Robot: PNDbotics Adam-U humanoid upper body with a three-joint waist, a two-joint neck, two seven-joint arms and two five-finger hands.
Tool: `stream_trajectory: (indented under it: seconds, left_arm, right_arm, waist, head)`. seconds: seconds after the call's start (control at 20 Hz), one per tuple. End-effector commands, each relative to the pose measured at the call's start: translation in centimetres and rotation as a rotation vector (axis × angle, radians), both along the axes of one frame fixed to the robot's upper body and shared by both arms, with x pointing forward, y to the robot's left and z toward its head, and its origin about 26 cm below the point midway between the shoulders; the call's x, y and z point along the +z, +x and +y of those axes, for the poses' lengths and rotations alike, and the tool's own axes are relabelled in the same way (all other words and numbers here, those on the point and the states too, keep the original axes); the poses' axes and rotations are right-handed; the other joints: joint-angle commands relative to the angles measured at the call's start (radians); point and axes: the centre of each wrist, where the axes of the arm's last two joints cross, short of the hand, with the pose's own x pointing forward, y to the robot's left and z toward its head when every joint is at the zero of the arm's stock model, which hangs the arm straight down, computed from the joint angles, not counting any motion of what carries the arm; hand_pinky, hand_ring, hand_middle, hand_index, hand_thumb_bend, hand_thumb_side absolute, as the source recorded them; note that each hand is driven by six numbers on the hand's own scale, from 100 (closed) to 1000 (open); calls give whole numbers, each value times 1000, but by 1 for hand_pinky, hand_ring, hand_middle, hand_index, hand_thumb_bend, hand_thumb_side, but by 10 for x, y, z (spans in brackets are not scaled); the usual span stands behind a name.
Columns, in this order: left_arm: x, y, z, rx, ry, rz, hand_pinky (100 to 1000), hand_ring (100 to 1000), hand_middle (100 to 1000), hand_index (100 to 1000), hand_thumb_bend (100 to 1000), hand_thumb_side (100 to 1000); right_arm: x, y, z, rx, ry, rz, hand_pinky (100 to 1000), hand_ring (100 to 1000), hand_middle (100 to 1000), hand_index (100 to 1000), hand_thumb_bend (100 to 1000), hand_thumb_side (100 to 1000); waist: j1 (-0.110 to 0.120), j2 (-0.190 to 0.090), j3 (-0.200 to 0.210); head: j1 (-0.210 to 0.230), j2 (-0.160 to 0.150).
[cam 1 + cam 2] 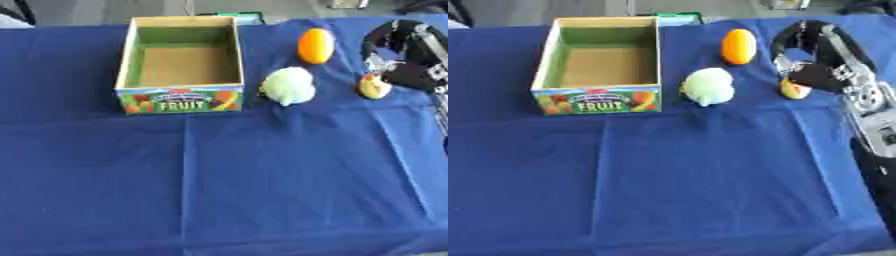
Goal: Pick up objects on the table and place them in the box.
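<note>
Right hand [815,60] in the air, clear of yellow-red fruit [374,86]; orange fruit [316,46] upright.

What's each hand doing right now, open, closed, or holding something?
Left hand: not in view.
Right hand: in the air, clear of the yellow-red fruit; half open.
</note>
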Motion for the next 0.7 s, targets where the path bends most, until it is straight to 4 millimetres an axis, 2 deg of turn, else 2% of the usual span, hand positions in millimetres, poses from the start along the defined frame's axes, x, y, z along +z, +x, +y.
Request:
stream_trajectory:
  seconds: [0.05,0.15,0.2,0.3,0.5,0.7]
  left_arm:
    - [8,-1,1,-1,14,-27,729,476,594,669,100,641]
    - [8,-1,1,-2,15,-26,729,476,594,669,100,642]
    - [8,-1,1,-3,15,-26,729,476,594,669,100,641]
    - [8,-1,1,-3,16,-25,729,476,594,669,100,642]
    - [8,-1,1,-3,18,-23,729,476,594,669,100,643]
    - [7,-1,2,-2,19,-20,729,476,594,669,100,644]
  right_arm:
    - [18,0,-4,-5,-30,-53,773,585,513,623,196,174]
    - [21,1,-5,-9,-48,-61,775,597,532,651,271,182]
    - [23,1,-5,-9,-65,-65,779,610,551,679,348,192]
    - [27,3,-7,-3,-121,-74,789,641,591,730,437,210]
    - [32,9,-15,11,-257,-59,808,715,675,816,466,251]
    - [31,16,-30,-26,-354,-6,804,717,675,817,467,252]
  waist:
    - [0,-12,1]
    - [0,-12,1]
    - [0,-12,1]
    - [0,-13,2]
    - [-1,-14,3]
    - [-1,-15,0]
  head:
    - [-1,5]
    - [-2,5]
    - [-3,5]
    - [-4,5]
    - [-5,5]
    - [-5,5]
